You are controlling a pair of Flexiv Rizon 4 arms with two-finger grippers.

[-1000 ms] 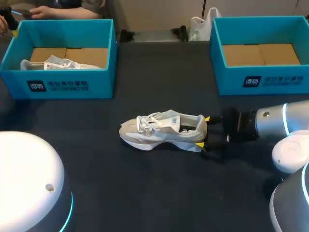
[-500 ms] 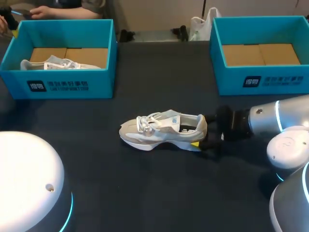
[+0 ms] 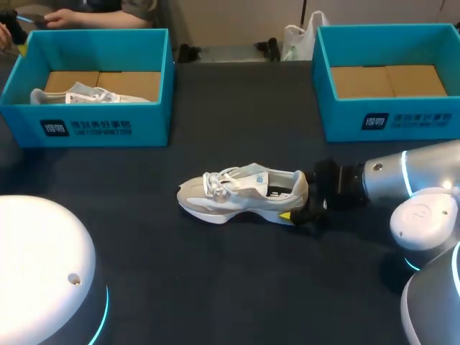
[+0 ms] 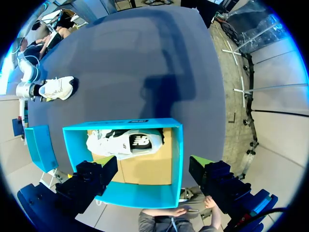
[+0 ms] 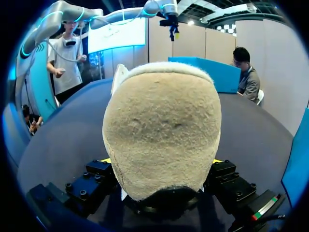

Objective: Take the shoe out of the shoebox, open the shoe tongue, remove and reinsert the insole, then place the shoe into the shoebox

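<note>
**Head view.** The shoe (image 3: pixel 241 194) lies on its sole mid-frame on the bench (image 3: pixel 215 280), toe pointing left, well apart from both boxes. My right pincer (image 3: pixel 302 200) enters from the right edge and straddles the heel. One yellow tip shows low by the sole; the other is hidden behind the heel. The right shoebox (image 3: pixel 388 118), upper right, shows only its cardboard floor. The left shoebox (image 3: pixel 86 126), upper left, holds a second shoe (image 3: pixel 79 95).

**Right wrist view.** The heel fills the gap between my fingers, with a yellow sliver either side, and both look pressed on. I judge the pincer closed on the shoe. Risks: the grip sits at the very end, so a lift could let the toe droop and the heel twist free. The soft heel may also buckle under squeeze.

**Left wrist view.** My left pincer (image 4: pixel 152 166) is wide open and empty, high over the left shoebox. Risk: it is far from the shoe. Working the tongue with nothing bracing the front could drag the shoe across the bench.
</note>
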